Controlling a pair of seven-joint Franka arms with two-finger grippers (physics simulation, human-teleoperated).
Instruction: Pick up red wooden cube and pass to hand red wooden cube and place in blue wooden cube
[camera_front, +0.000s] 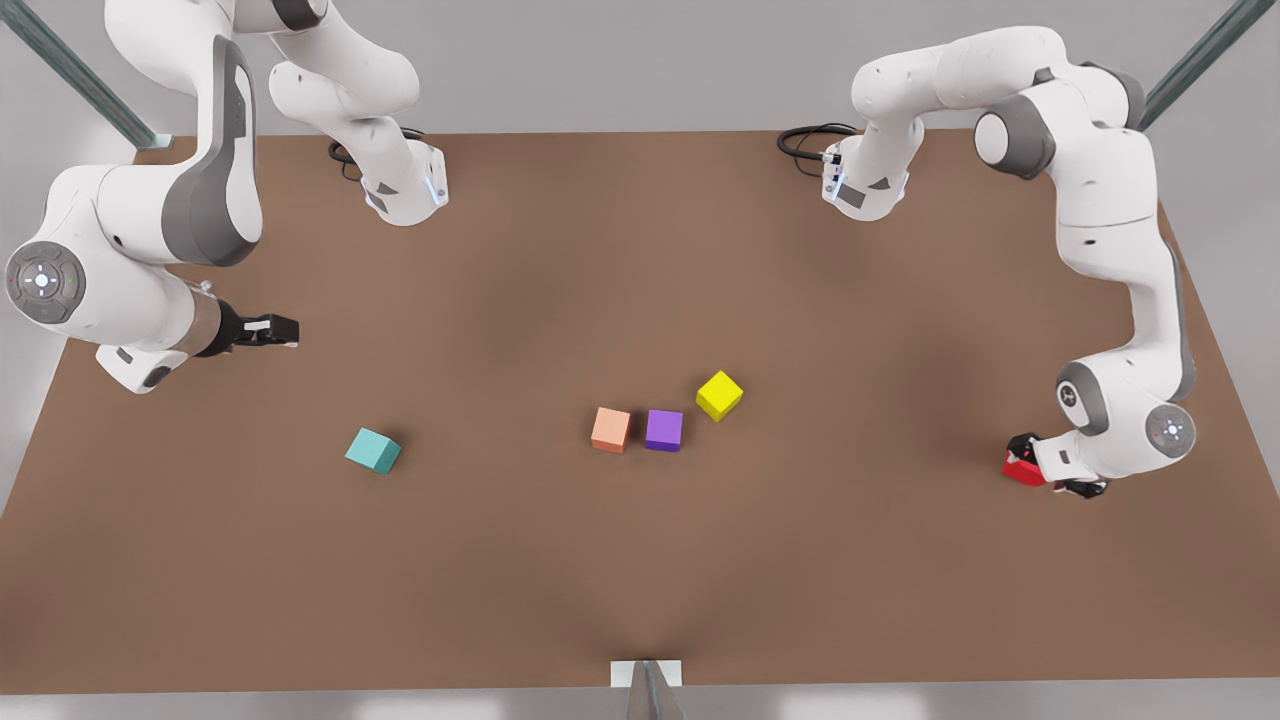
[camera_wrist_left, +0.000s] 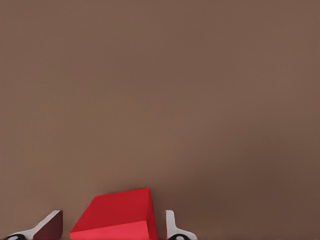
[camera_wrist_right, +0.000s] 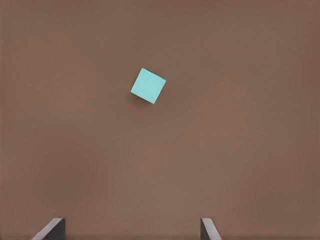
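The red wooden cube (camera_front: 1022, 469) rests on the brown table (camera_front: 640, 560) at the front view's far right. My left gripper (camera_front: 1045, 472) is down at the table and open, and in the left wrist view the red wooden cube (camera_wrist_left: 117, 215) sits between its fingers (camera_wrist_left: 172, 227) with a small gap on each side. The blue wooden cube (camera_front: 373, 450), teal in colour, lies toward the front view's left, and the right wrist view looks down on this cube (camera_wrist_right: 148, 86). The hand, my right gripper (camera_front: 272, 330), hovers open beyond it.
A salmon-orange cube (camera_front: 611, 429) and a purple cube (camera_front: 664, 430) sit side by side mid-table, with a yellow cube (camera_front: 719, 395) just behind them. The arm bases (camera_front: 405, 190) stand at the table's far edge.
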